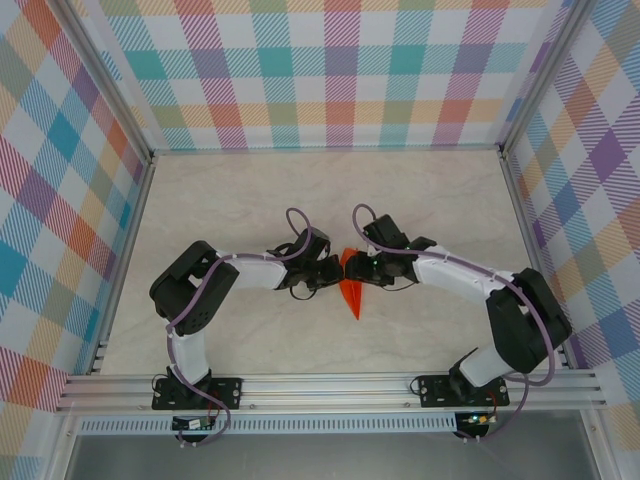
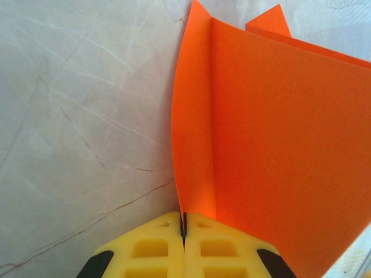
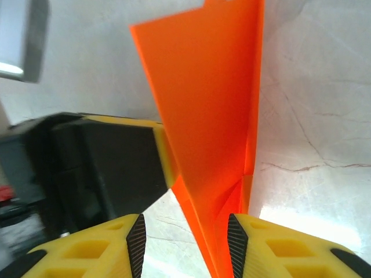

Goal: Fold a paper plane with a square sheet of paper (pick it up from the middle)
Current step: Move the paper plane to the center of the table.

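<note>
One folded paper (image 2: 278, 145), edges cut off; left hand (image 2: 184, 229) pinching it, right hand (image 3: 186, 234) spread.

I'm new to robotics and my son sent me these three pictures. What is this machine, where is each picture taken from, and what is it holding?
Two robot arms are bolted at a table's near edge: the left arm and the right arm. One picture looks down from overhead; the other two come from a camera on each wrist. The left gripper, with yellow fingers, is pinched shut on a folded orange paper over the pale marbled tabletop. The right gripper stands open with that paper between its fingers.
</note>
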Robot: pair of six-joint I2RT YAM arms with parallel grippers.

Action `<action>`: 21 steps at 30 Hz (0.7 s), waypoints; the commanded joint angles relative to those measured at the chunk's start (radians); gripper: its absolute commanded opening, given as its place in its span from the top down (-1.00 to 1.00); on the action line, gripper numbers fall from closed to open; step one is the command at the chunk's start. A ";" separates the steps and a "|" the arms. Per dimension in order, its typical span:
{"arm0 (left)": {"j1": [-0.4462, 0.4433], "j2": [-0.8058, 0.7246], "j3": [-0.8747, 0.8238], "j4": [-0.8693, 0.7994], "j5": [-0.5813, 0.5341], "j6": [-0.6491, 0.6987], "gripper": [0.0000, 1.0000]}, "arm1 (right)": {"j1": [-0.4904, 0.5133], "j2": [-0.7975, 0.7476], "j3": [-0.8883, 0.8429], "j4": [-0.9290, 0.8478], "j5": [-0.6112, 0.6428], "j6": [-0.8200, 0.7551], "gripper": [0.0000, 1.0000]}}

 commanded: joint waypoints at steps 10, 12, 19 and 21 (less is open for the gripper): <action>0.013 -0.015 -0.006 -0.011 -0.023 0.001 1.00 | 0.025 0.092 0.000 -0.042 0.010 -0.010 0.06; 0.013 -0.015 -0.007 -0.011 -0.029 0.000 1.00 | 0.032 0.100 0.001 -0.042 0.011 -0.011 0.05; 0.014 -0.010 -0.004 -0.012 -0.021 -0.001 1.00 | 0.049 0.093 -0.015 -0.018 0.003 -0.004 -0.06; 0.013 -0.012 -0.004 -0.010 -0.018 -0.002 1.00 | 0.056 0.093 -0.018 -0.014 0.001 -0.003 -0.06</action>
